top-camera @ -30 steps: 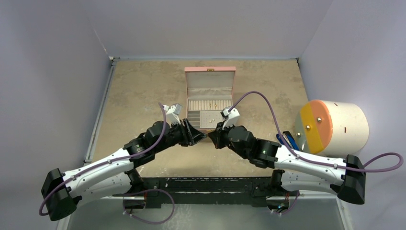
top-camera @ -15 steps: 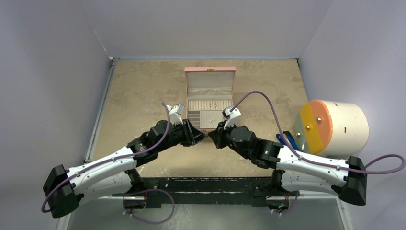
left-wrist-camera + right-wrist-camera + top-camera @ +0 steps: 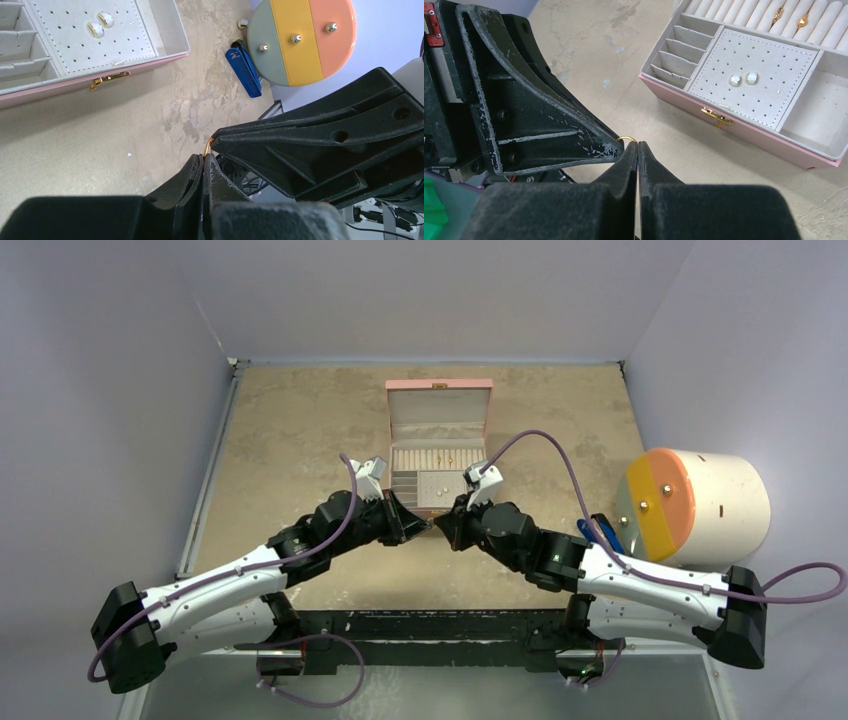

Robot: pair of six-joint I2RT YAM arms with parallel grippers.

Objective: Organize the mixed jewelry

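Your left pincer [image 3: 203,158] and right pincer [image 3: 637,145] both pinch one gold ring [image 3: 626,138]; the box [image 3: 744,131] already holds earrings [image 3: 742,78], not this ring yet.

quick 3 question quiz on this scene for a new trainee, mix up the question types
1. True or false: the pink box is shut.
2. What lies on the perforated pad in the box?
A. two pale studs
B. a silver hoop
C. a coiled chain
3. Name the small thing pinched where the tips of the left gripper and the right gripper meet.

Key
1. False, it stands open.
2. A
3. A gold ring; both grippers are shut, tip to tip.
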